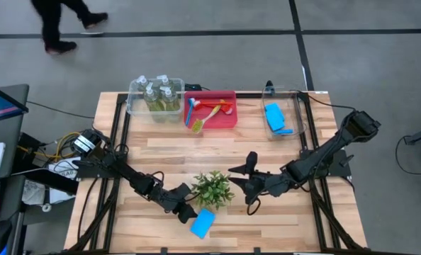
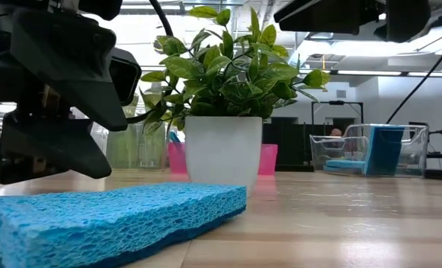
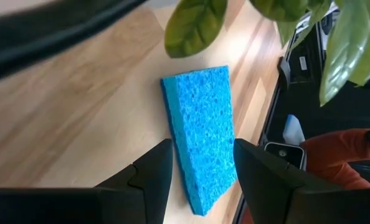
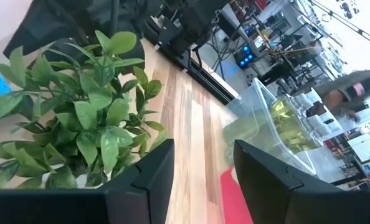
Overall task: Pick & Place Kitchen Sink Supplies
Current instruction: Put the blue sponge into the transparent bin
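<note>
A light-blue sponge lies flat on the wooden table near its front edge, in front of the potted plant. My left gripper is open and low over the sponge's left end. Its two fingers are above that end, and I see no touch. In the low view the left gripper hangs just above the sponge. My right gripper is open, holds nothing, and hovers right of the plant.
Along the far edge stand a clear bin of bottles, a red bin of brushes and a clear bin with blue sponges. The plant's white pot stands between the two grippers. A person walks on the floor beyond the table.
</note>
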`<state>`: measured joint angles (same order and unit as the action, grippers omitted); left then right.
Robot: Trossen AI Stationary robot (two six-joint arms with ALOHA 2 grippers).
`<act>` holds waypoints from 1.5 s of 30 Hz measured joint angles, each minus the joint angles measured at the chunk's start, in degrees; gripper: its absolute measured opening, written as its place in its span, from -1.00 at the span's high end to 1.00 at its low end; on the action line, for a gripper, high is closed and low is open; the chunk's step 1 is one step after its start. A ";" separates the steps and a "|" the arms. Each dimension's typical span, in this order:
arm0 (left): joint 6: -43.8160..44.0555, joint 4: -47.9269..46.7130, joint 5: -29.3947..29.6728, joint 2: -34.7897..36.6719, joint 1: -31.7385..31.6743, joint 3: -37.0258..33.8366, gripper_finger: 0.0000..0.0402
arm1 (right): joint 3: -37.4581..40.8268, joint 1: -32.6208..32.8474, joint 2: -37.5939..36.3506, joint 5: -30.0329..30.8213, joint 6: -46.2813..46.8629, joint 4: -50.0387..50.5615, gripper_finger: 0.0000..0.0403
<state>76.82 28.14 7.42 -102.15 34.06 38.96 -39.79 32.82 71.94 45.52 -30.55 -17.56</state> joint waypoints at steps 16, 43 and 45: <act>-1.72 0.00 4.90 0.00 2.94 -0.52 0.14 | 0.00 0.02 0.00 0.00 -3.04 0.00 0.21; -0.68 -1.43 2.30 -5.16 3.61 4.63 0.14 | 0.00 -3.39 0.00 -0.22 -7.56 -0.85 0.21; -0.68 -2.20 1.46 -5.11 3.19 4.64 0.14 | 0.00 -3.39 0.00 -0.22 -7.56 -0.94 0.21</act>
<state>76.14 25.94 8.88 -107.26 37.25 43.60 -39.79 29.43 71.94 45.30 -38.11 -18.50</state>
